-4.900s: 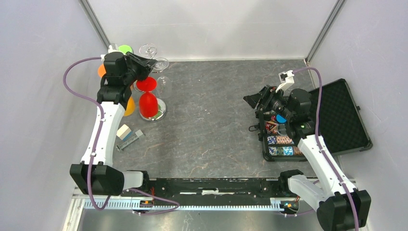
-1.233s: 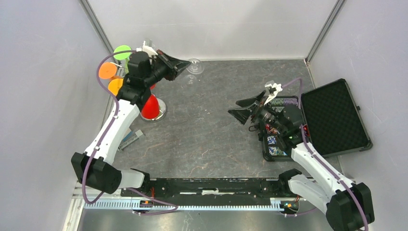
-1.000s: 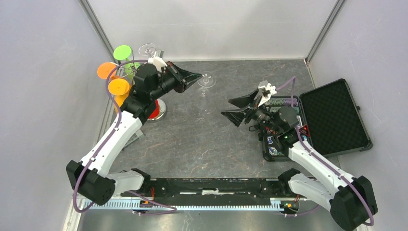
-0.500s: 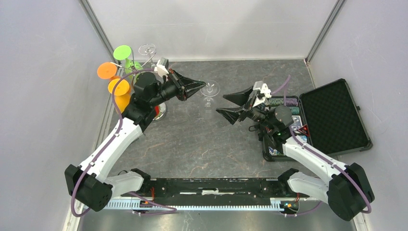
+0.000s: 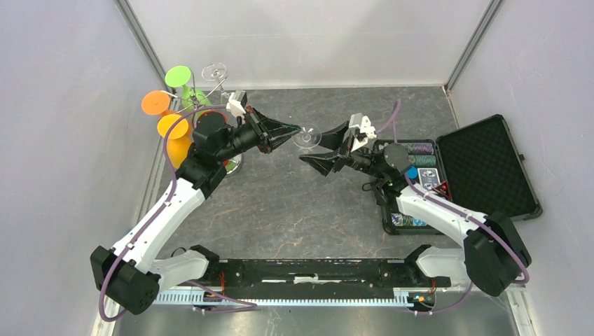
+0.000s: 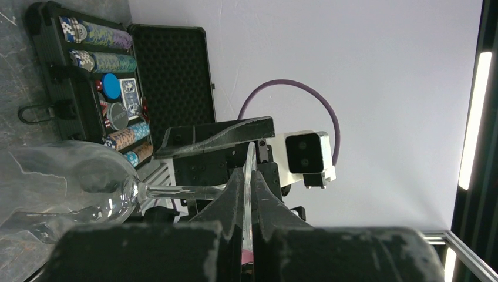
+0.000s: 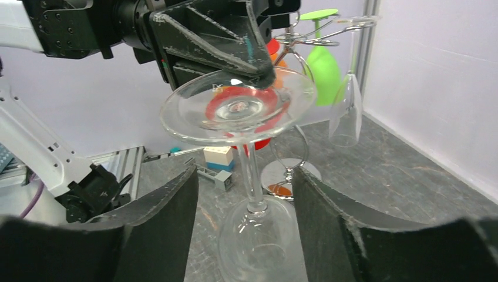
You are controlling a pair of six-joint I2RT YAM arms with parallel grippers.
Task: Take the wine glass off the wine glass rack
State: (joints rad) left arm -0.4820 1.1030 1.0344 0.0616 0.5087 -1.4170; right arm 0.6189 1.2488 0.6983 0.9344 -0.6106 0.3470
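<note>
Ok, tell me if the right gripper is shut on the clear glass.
No, the right gripper is open, fingers either side of the clear glass.

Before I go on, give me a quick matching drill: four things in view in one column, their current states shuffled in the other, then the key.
Things
1. left gripper
2. right gripper
3. wine glass
4. chip case

States
a. open, straddling the glass's stem without touching it
b. lid open, at the table's right side
c. shut on the rim of the glass's foot
d. upside down, foot on top and bowl below

Pairs: 1-c, 2-a, 3-d, 4-b
</note>
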